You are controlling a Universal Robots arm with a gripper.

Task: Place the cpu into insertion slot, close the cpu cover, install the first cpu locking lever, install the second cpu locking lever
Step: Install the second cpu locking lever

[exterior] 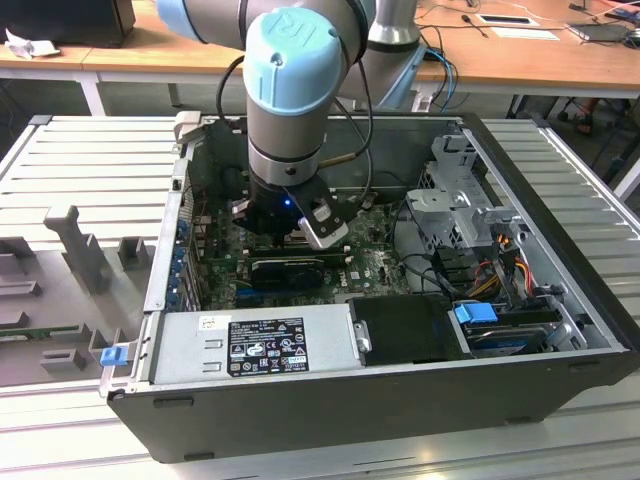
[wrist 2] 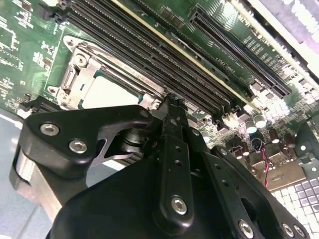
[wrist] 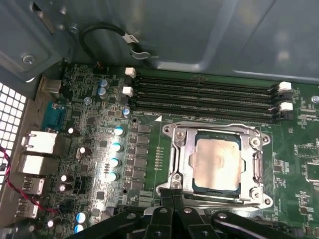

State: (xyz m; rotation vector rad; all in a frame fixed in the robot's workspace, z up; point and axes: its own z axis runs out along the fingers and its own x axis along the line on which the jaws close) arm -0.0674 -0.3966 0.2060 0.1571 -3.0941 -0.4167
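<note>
The cpu [wrist: 217,162], a flat square chip with a dull silver top, lies seated in the insertion slot [wrist: 264,144] on the green motherboard. The cpu cover [wrist: 185,164], a thin silver frame, lies flat around the chip. My gripper [wrist: 172,193] hovers at one edge of the socket, its two black fingers pressed together with nothing visible between them. In the second wrist view the fingertips of the gripper [wrist 2: 169,102] sit just past a corner of the cpu [wrist 2: 112,92]. In the exterior view the gripper [exterior: 285,228] reaches down into the open computer case.
Long black memory slots [wrist: 204,99] run beside the socket. Capacitors [wrist: 117,147] and rear ports [wrist: 37,142] stand on the other side of it. The grey case wall [wrist: 199,35] rises behind. A power supply [exterior: 255,340], a drive cage [exterior: 460,200] and cables [exterior: 500,260] crowd the case.
</note>
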